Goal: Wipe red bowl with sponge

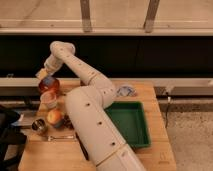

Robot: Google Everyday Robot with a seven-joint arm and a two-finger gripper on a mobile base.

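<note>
Camera view, pincer [45, 75] over red bowl [49, 85], wooden table [161, 148]

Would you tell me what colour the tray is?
The tray is green, camera view; the gripper is at the red bowl.

Here we are in what looks like a lab test space: a wooden bench [161, 135] under long windows [115, 12], a speckled floor [192, 130], a green tray [127, 125], and the claw [44, 74] over the bench's far-left corner.
</note>
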